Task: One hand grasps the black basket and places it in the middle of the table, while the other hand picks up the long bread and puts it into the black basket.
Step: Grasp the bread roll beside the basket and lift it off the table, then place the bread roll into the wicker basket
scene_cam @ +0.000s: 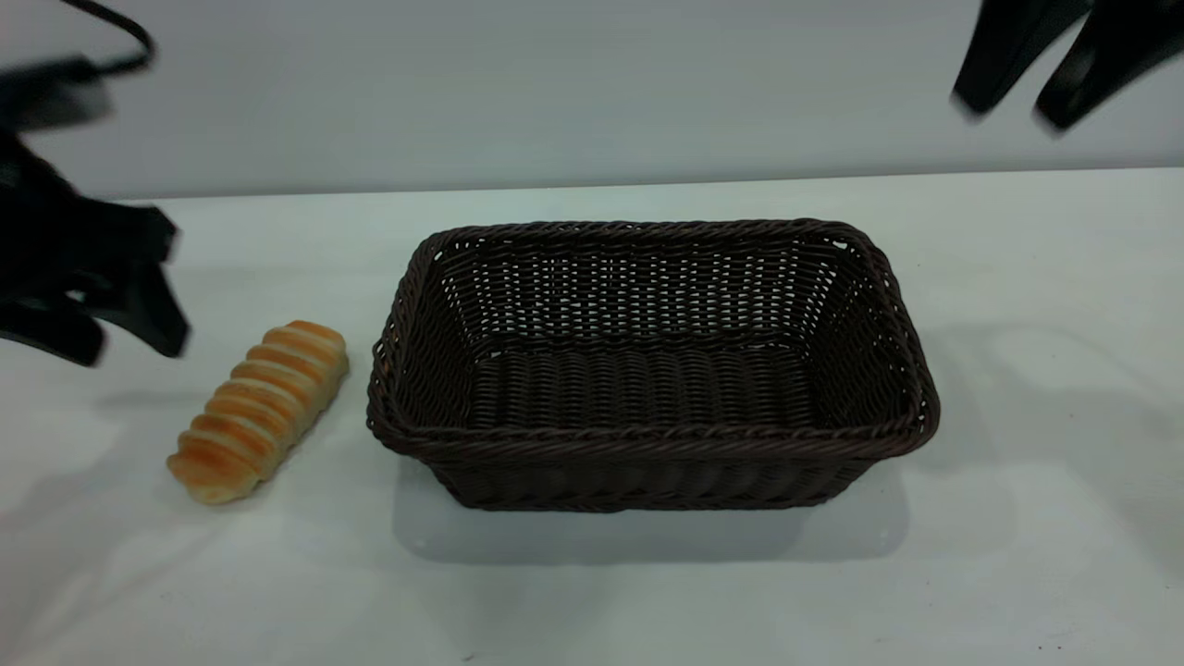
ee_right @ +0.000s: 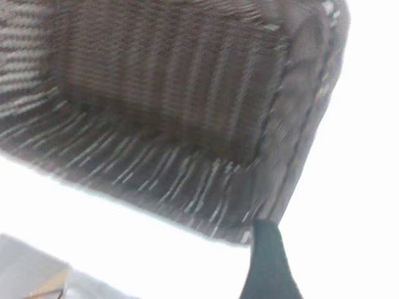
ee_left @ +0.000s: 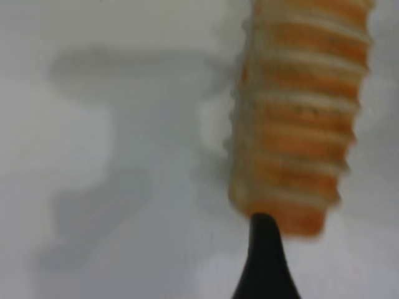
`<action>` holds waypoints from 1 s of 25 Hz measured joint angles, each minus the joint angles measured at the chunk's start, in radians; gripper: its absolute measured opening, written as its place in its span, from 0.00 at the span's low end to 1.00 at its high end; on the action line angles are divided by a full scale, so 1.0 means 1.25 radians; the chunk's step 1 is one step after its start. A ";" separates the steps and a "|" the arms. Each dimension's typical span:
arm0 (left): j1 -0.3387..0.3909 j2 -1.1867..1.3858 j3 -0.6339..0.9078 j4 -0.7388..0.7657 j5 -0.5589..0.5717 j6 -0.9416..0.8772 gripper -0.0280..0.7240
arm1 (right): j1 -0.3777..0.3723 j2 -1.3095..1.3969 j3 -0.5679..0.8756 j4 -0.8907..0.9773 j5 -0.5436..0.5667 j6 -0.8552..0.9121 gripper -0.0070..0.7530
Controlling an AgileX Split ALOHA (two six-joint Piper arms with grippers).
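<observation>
The black basket stands upright and empty on the white table, about mid-table. The long bread lies on the table just left of the basket, apart from it. My left gripper is open and empty, hovering above the table just left of the bread's far end. In the left wrist view the bread lies just beyond one black fingertip. My right gripper is open and empty, raised high beyond the basket's far right corner. The right wrist view looks down into the basket.
A pale wall runs behind the table's far edge. Bare tabletop lies in front of the basket and to its right. A black cable loops above the left arm.
</observation>
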 joint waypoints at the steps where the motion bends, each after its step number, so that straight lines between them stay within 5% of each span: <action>1: -0.004 0.029 -0.024 -0.001 -0.001 0.000 0.79 | 0.005 -0.037 0.009 0.002 0.014 0.000 0.73; 10: -0.046 0.275 -0.202 -0.001 -0.015 0.009 0.78 | 0.046 -0.340 0.161 0.027 0.075 0.032 0.73; 13: -0.046 0.297 -0.223 0.001 -0.002 0.015 0.62 | 0.046 -0.450 0.235 0.017 0.099 0.035 0.73; 17: -0.046 0.286 -0.229 0.017 0.013 0.019 0.22 | 0.046 -0.595 0.373 -0.038 0.102 0.032 0.73; 25: -0.059 0.040 -0.237 0.049 0.065 0.021 0.17 | 0.046 -0.912 0.671 -0.126 0.101 0.035 0.73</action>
